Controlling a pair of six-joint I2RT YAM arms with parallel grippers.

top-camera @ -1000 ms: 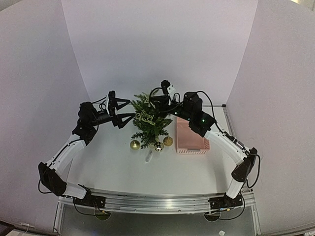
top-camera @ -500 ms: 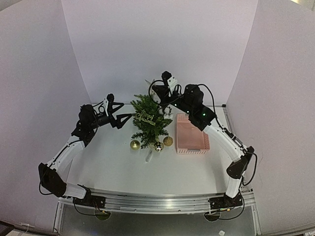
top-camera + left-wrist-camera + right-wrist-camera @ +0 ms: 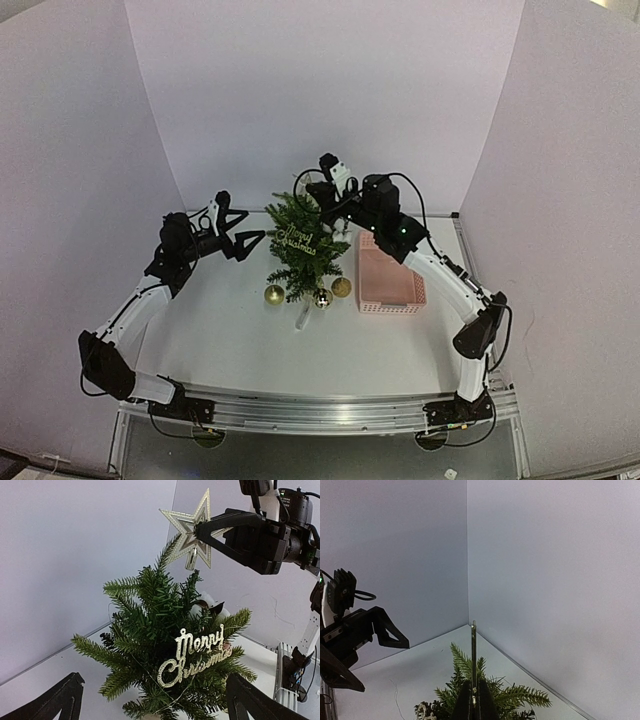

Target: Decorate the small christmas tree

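Step in hand, as I judge it: topping the small dark green artificial christmas tree [image 3: 303, 252] w/ the gold glitter five-point star topper [image 3: 191, 530]. The right gripper [image 3: 201, 530] is pinching the star across one arm, fingertips at its centre. In the left wrist view it sits just above and slightly right of the tree tip, not touching, stem pointing down. The left gripper [image 3: 255, 225] is spread wide and empty, left of the tree, aimed at it.

Tree stands far-middle on the white tabletop [image 3: 230, 330], just left of the pink plastic basket [image 3: 388, 285]. Long axis vert., tip up, gold "Merry Christmas" sign [image 3: 192, 655] facing the left gripper.

Next move prob. calls for: centre stem over top twig, lower straight, then release.
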